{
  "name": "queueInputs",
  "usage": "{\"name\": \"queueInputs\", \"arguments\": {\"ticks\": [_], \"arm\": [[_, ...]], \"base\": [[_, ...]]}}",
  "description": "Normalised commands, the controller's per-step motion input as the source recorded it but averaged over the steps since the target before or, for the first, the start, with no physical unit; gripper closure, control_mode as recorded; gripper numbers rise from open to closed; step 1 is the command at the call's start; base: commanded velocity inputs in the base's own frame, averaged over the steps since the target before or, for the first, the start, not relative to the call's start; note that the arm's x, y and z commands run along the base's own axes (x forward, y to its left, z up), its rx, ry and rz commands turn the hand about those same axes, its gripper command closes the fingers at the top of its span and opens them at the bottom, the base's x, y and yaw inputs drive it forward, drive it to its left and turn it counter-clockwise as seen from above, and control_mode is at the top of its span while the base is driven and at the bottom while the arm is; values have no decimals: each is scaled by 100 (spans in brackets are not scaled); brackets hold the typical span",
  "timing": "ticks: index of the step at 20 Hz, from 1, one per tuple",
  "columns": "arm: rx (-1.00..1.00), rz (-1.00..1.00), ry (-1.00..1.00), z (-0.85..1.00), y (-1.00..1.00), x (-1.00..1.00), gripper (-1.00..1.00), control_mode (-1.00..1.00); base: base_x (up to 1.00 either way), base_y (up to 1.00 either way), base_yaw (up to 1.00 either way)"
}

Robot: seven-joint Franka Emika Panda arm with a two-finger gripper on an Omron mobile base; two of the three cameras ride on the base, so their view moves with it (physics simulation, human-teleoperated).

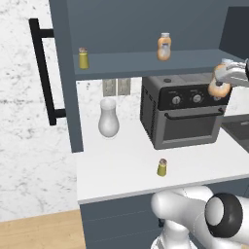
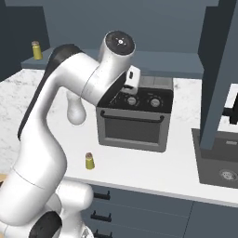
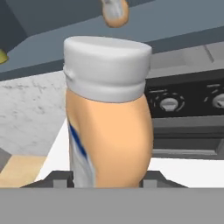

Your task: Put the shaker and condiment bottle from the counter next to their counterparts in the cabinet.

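in the left base view, taking the black toaster oven [image 1: 184,115] with its knobs as my landmark, my gripper [image 1: 220,83] hung just above the oven's right top corner, closed around a small orange condiment bottle [image 1: 219,88] with a pale grey cap. on the dark blue-grey cabinet [image 1: 126,29] shelf above the oven stood a second orange grey-capped bottle [image 1: 164,46], and far to the oven's upper left on that shelf stood a tiny yellow-green shaker [image 1: 83,58] with a brownish cap. a matching yellow-green shaker [image 1: 162,167] stood on the flat white counter [image 1: 121,165] in front of the oven, apart from it. a white rounded vase [image 1: 108,118] stood on the counter left of the oven, and the cabinet's long black bar handle [image 1: 41,70] hung well left of that.

in the right base view, my arm covered the oven's [image 2: 135,114] left top. the counter shaker [image 2: 89,161] stood ahead of the oven's left front corner, and the shelf shaker [image 2: 36,50] sat high and far left of it. a dark sink [image 2: 218,160] lay in the counter right of the oven.

in the hand view, the held bottle [image 3: 109,118] stood upright between my finger tips, a white label with a blue stripe on its side. the oven's knobs [image 3: 168,103] showed behind it to the right, and the shelf bottle [image 3: 115,12] showed above.
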Motion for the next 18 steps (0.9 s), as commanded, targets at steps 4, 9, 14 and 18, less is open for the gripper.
{"name": "queueInputs", "arguments": {"ticks": [4, 9, 14, 18], "arm": [[0, -2, -14, 66, 37, 3, 100, -100], [0, 0, -1, 8, 0, 1, 100, -100], [0, 0, 0, 0, 0, 48, 100, -100], [0, 0, -3, 0, 0, 73, 100, -100]], "base": [[0, 0, 0], [0, 0, 0], [0, 0, 0], [0, 0, 0]]}}
